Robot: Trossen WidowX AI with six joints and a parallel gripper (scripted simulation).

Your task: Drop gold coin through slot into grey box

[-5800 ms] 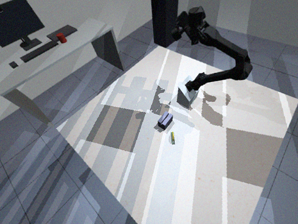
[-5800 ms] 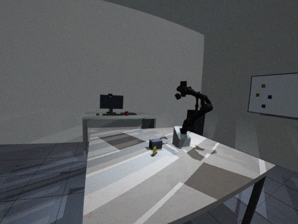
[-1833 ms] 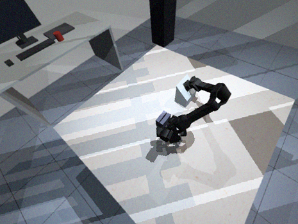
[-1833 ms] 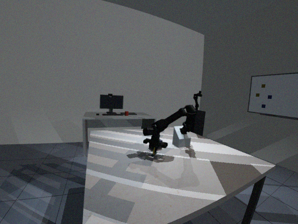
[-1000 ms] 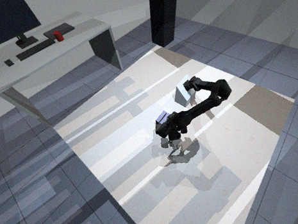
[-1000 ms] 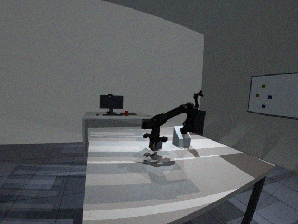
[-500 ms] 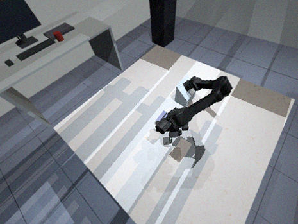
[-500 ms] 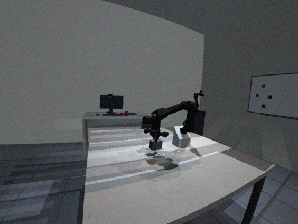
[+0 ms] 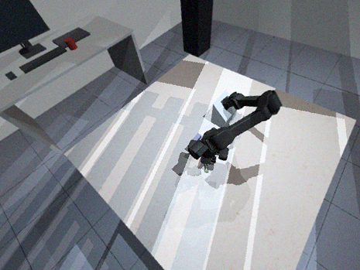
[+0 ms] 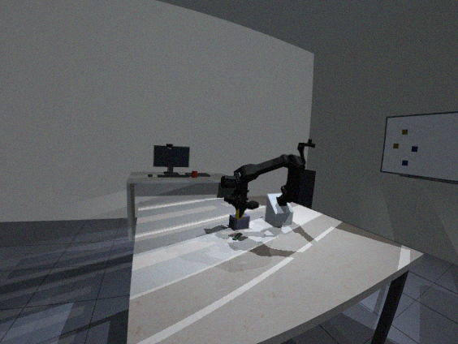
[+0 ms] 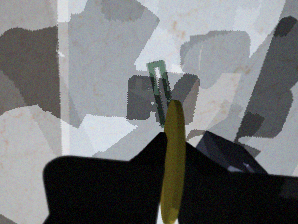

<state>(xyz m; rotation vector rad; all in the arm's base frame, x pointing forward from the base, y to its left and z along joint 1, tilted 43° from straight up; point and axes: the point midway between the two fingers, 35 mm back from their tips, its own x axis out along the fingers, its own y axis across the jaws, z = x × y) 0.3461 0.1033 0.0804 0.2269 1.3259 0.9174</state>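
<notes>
The gold coin (image 10: pixel 239 214) (image 11: pixel 174 160) is edge-up between the fingers of my gripper (image 10: pixel 239 209) (image 11: pixel 166 138), which is shut on it. The coin hangs above the table, clear of the holder. The dark-green holder (image 9: pixel 206 168) (image 10: pixel 237 236) (image 11: pixel 156 64) lies empty on the table, ahead of the coin's rim in the wrist view. The grey box (image 9: pixel 197 137) (image 10: pixel 239 222) (image 11: pixel 225 152) stands behind the gripper in the exterior view and to the right of the coin in the wrist view. Its slot is not clear in these views, and the arm hides most of the box in the top view.
A pale angular block (image 9: pixel 220 114) (image 10: pixel 276 213) stands by the arm's base on the table (image 9: pixel 294 146) (image 10: pixel 317 284). Bright stripes and dark shadows cross the table top. A desk (image 9: pixel 98 29) with a monitor (image 9: pixel 5 25) (image 10: pixel 171 156) stands beyond it.
</notes>
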